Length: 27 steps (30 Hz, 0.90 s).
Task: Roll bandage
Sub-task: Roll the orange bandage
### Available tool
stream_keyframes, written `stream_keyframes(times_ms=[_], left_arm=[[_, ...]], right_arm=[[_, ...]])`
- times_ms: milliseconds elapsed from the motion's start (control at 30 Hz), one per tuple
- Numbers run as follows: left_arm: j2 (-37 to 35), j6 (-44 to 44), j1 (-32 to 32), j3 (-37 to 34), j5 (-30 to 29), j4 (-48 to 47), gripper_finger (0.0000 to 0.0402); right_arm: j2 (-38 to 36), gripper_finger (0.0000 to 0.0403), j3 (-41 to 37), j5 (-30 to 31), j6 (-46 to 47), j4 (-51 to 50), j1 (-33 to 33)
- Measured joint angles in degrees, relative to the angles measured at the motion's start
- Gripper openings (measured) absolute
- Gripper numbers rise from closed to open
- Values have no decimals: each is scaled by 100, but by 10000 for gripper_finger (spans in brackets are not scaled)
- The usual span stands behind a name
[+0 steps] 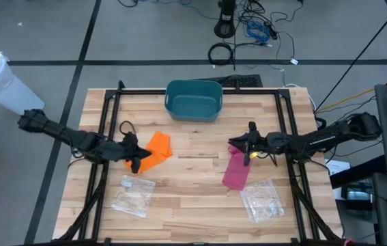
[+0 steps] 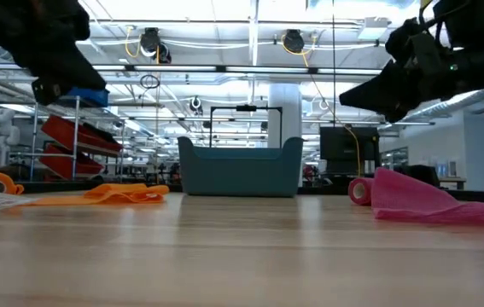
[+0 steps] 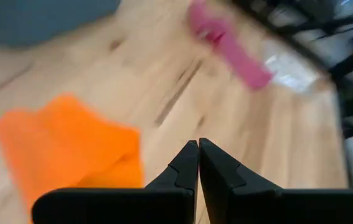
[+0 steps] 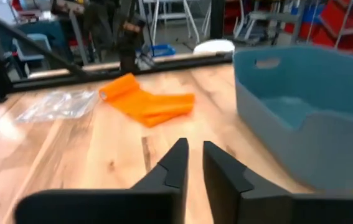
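Observation:
An orange bandage (image 1: 158, 149) lies partly unrolled on the table left of centre. It also shows in the left wrist view (image 3: 70, 149) and the right wrist view (image 4: 145, 102). A pink bandage (image 1: 236, 171) lies right of centre, with a rolled end (image 2: 361, 189) toward the far side. My left gripper (image 1: 136, 162) hangs shut and empty above the orange bandage's near-left end; its fingertips meet in the left wrist view (image 3: 198, 146). My right gripper (image 1: 238, 145) hangs above the pink bandage's far end, open by a narrow gap (image 4: 195, 148) and empty.
A teal bin (image 1: 193, 100) stands at the far middle of the table. Two clear plastic bags lie near the front, one on the left (image 1: 133, 196) and one on the right (image 1: 261, 200). A black frame (image 1: 200, 91) borders the table's sides and far end.

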Motion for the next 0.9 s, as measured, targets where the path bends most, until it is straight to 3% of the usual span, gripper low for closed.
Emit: stream_keyframes(times_ms=[200, 367, 533, 900], left_arm=[[596, -1710, 2, 623, 391, -1461, 17], [841, -2365, 2, 672, 1206, -1643, 24], [979, -2980, 36, 672, 1404, -2161, 53], [975, -3760, 372, 670, 1681, -3526, 142]], right_arm=[[727, 116, 62, -257, 274, 47, 4], [1260, 158, 62, -213, -2, 684, -51], [1606, 172, 75, -294, -45, 1702, -141], [2380, 174, 572, -529, -229, 1321, -175]])
